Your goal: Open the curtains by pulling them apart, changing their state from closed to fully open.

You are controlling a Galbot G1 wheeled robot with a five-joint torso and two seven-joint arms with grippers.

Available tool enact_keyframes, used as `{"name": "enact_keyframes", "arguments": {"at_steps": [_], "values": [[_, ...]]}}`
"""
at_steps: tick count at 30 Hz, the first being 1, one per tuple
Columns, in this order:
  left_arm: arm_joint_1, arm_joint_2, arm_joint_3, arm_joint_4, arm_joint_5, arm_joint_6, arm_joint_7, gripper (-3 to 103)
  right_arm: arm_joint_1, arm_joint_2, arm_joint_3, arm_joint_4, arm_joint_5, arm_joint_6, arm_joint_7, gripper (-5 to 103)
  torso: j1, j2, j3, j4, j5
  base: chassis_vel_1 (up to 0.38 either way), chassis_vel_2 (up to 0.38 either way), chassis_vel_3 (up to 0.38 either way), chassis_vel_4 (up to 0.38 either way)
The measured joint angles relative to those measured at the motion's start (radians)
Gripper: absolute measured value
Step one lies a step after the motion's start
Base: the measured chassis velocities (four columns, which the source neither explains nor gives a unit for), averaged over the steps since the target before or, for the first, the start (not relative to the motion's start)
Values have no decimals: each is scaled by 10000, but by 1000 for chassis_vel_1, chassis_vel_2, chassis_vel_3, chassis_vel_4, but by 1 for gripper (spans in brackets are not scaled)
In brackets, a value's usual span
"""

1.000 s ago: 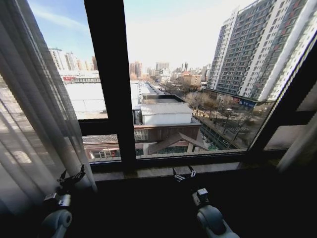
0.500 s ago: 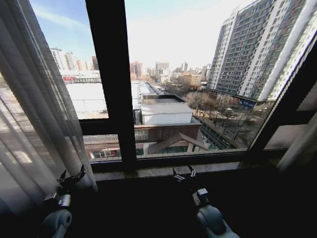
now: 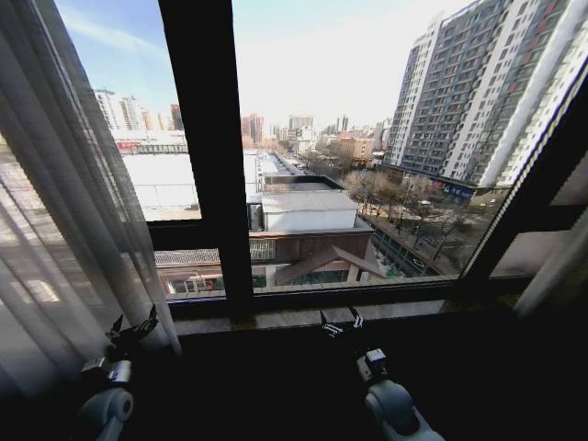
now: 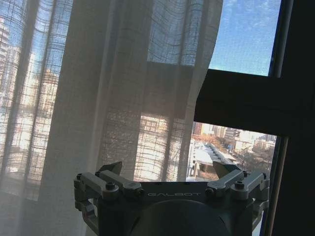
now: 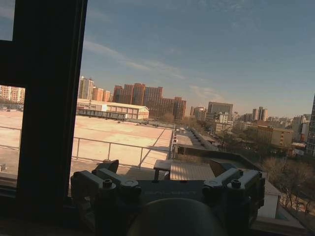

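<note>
Down by the sill our left gripper (image 3: 131,324) hangs jaws spread beside the curtains (image 3: 64,230), gripping nothing; right gripper (image 3: 340,322) spread too; we risk closing on air.

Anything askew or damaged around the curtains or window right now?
Nothing stands out. The left curtain hangs drawn aside in even pleats, the right curtain is bunched at the far edge, and the window frame looks intact. Left gripper sits open at the left curtain's edge; right gripper is open near the sill.
</note>
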Motion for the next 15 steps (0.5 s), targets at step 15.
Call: {"name": "enact_keyframes", "arguments": {"at_steps": [15], "values": [[0, 0, 0, 0, 0, 0, 0, 100, 0, 0, 0, 0, 0, 0, 0, 100, 0, 0, 0, 0, 0, 0, 0, 0, 0]]}}
